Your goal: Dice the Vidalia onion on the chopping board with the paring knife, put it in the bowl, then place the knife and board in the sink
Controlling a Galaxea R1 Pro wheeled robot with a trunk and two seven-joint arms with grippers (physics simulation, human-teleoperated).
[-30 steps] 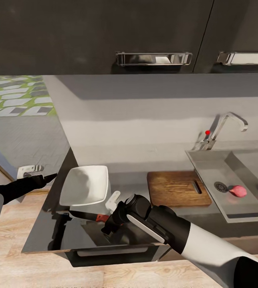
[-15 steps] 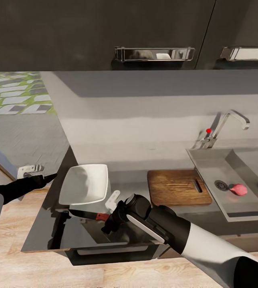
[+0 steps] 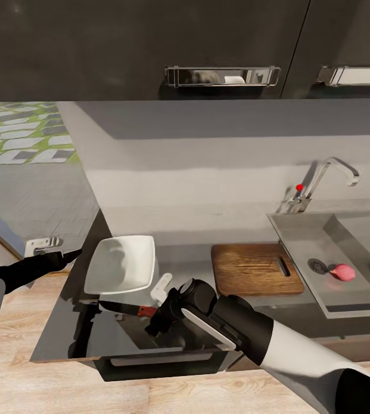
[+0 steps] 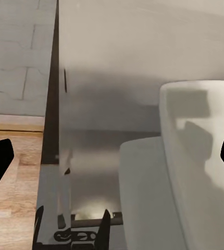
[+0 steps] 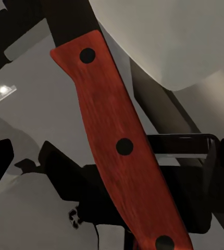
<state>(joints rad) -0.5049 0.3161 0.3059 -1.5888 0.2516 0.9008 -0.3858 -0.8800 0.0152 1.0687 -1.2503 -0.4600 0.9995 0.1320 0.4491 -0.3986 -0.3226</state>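
The right gripper (image 3: 159, 313) is positioned over the handle of the one paring knife (image 3: 124, 309), fingers set wide either side, not yet closed. The left gripper (image 3: 64, 257) hangs open beside the single white bowl (image 3: 122, 265). One chopping board (image 3: 254, 270) lies bare. One Vidalia onion (image 3: 343, 272) sits in the sink (image 3: 300, 236). Every task step is judged outstanding.

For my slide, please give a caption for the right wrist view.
Right gripper open around the paring knife handle lying on the countertop, beside the white bowl.
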